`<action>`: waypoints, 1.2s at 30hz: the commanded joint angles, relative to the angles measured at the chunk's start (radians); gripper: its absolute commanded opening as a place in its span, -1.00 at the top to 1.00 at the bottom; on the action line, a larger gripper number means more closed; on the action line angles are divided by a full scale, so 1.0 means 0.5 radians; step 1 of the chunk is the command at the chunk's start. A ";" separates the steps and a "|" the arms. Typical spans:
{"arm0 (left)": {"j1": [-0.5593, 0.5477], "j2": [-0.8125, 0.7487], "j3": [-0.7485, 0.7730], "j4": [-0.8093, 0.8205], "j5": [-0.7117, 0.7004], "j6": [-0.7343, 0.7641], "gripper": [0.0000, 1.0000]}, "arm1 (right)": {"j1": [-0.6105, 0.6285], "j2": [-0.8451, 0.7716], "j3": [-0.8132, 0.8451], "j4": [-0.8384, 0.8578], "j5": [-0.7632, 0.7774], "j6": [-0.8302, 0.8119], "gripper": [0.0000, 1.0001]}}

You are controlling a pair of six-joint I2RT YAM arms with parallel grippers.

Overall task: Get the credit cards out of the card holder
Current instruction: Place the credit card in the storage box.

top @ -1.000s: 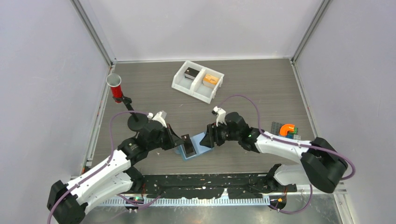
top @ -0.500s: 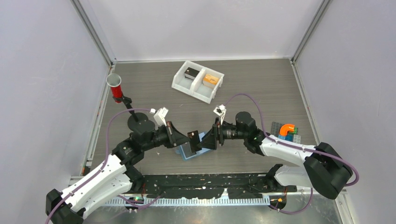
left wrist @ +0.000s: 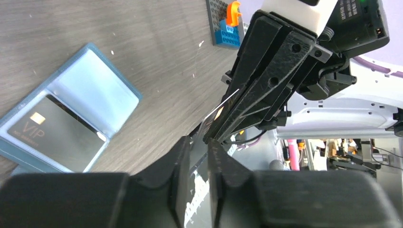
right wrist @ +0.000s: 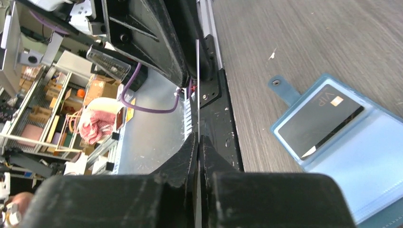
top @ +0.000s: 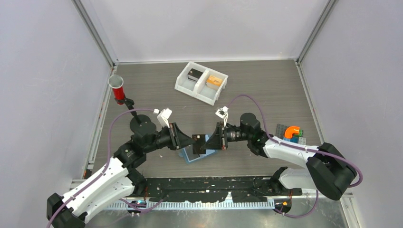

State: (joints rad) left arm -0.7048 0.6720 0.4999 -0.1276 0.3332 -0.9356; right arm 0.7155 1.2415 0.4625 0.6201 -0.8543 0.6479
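Observation:
The light-blue card holder (top: 188,154) lies open on the table below both grippers. One dark credit card marked VIP (left wrist: 53,137) sits in a sleeve of the card holder (left wrist: 92,88), and it shows in the right wrist view too (right wrist: 318,121). A second dark card (top: 199,141) is held roughly flat in the air between the grippers. My right gripper (top: 206,142) is shut on that card's edge (right wrist: 197,85). My left gripper (top: 193,141) faces it, jaws a little apart, with the card (left wrist: 219,107) in the gap between them. My left gripper (left wrist: 199,140) is not pressing on the card.
A white two-compartment tray (top: 202,82) stands at the back centre. A red cup (top: 116,88) on a black stand is at the left. Coloured toy bricks (top: 291,133) lie at the right, beside my right arm.
The left gripper lifted the card off the holder and toward the right gripper. The right gripper has closed on the card and the left jaws have parted slightly.

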 commanded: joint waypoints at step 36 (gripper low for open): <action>-0.005 0.460 0.788 -0.935 0.704 0.952 0.54 | 0.130 -0.100 0.134 -0.095 -0.403 -0.188 0.81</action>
State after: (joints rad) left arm -0.7059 0.8963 0.8787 -0.6289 0.6159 -0.4801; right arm 0.7692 1.2198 0.4919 0.5659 -1.0534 0.5831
